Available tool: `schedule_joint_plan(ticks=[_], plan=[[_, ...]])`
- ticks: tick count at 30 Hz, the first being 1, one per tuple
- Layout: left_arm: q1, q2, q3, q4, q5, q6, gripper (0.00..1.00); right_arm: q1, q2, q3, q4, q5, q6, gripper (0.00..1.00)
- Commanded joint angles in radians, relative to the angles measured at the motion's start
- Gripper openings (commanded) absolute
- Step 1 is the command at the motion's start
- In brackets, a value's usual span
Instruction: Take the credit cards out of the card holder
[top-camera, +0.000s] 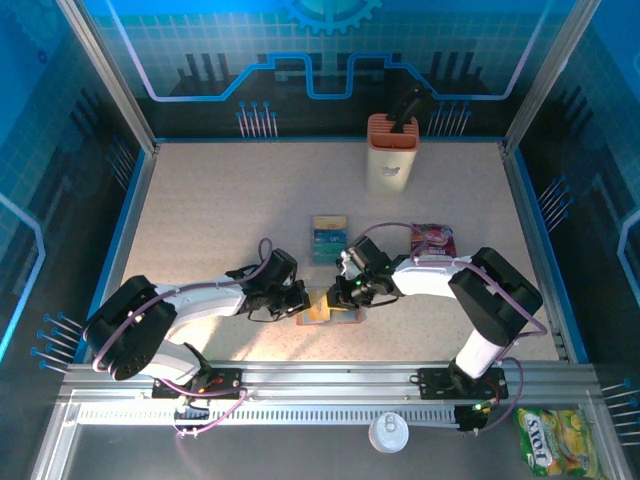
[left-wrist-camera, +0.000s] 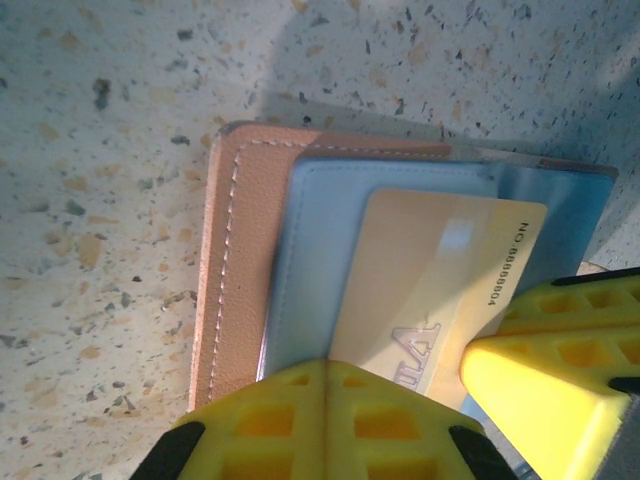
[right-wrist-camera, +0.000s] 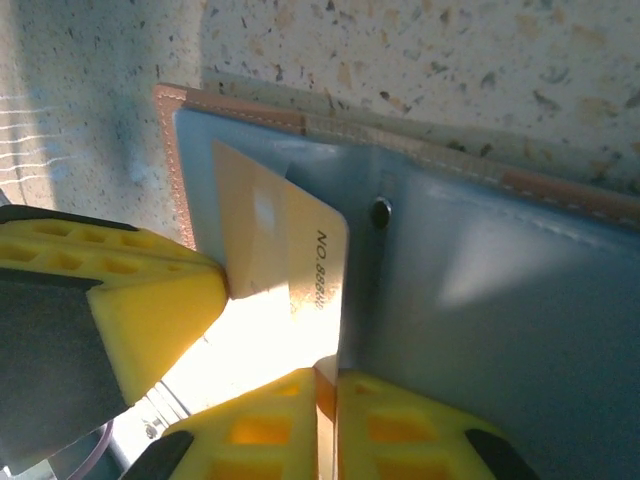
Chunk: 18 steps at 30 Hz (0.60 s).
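Right gripper (right-wrist-camera: 327, 392): the pads are closing on the near edge of the orange-tan card (right-wrist-camera: 275, 240), a thin sliver of which shows between them. From this claw the card runs away toward 11 o'clock in the right wrist view, lying across the grey-blue inside of the opened card holder (right-wrist-camera: 480, 300). Its long axis cannot be fixed with certainty, but the free edge is the one between the pads. Withdrawal is therefore judged to lie toward 3 o'clock, across the claw's own line. Left gripper (left-wrist-camera: 325, 390): the jaws are closed, with the tips set at the holder's edge at 6 o'clock in the left wrist view. Whether leather is pinched or merely pressed cannot be told. In the top view the holder is placed between both claws, the left at 9 o'clock of it and the right at 2 o'clock. Teal-blue cards (top-camera: 328, 238) are laid on the table (top-camera: 220, 220) at 12 o'clock of the holder, apart from it. The right arm is judged the puller, the left the anchor.
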Motion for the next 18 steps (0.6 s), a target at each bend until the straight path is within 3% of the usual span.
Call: schedule_joint_plan(ticks=[1,18], plan=[[-0.004,-0.005,-0.001,-0.054,-0.022,0.004,0.0,-0.023,-0.045,-0.016,-0.043,0.011,-0.025,0.11],[-0.004,-0.021,-0.013,-0.051,-0.027,0.001,0.0,-0.062,-0.166,0.034,-0.278,0.086,-0.142,0.06]])
